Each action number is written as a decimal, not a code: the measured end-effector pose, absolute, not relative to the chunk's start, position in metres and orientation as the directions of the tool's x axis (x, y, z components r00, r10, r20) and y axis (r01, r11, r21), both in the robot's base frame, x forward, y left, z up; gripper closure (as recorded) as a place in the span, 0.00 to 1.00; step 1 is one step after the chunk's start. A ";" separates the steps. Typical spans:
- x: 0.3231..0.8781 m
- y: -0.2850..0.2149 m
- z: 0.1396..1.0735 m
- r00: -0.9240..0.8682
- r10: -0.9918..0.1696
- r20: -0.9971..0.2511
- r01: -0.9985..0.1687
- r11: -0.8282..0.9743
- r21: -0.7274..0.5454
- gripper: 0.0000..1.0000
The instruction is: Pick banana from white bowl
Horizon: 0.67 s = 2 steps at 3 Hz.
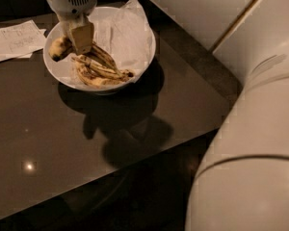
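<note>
The white bowl (147, 57) stands at the back of the dark table, lined with crinkled white paper (125, 28). My gripper (80, 36) hangs over the bowl's left half. Its fingers (83, 35) are shut on the banana (60, 47), a long brown-streaked one. Its plump dark end sticks out to the left and the rest runs right under the fingers, slightly raised. Two other brown-streaked bananas (98, 76) lie in the bottom of the bowl below it.
Flat white paper sheets with writing (14, 40) lie on the table left of the bowl. The dark glossy table (86, 143) ends at an edge on the right. My arm's large white body (250, 138) fills the right side.
</note>
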<state>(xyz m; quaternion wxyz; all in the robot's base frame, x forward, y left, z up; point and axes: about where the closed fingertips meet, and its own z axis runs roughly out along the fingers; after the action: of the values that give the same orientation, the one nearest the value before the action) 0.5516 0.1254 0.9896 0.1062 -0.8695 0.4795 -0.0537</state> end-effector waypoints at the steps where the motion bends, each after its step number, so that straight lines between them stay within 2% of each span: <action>1: 0.543 0.121 0.991 0.508 -0.861 -0.015 -0.840 -0.492 -0.230 1.00; 2: 0.550 0.130 0.992 0.513 -0.858 -0.027 -0.831 -0.489 -0.265 1.00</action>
<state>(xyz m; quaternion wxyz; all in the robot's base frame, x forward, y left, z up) 0.5500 0.1296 0.9925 0.1230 -0.8610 0.4905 -0.0542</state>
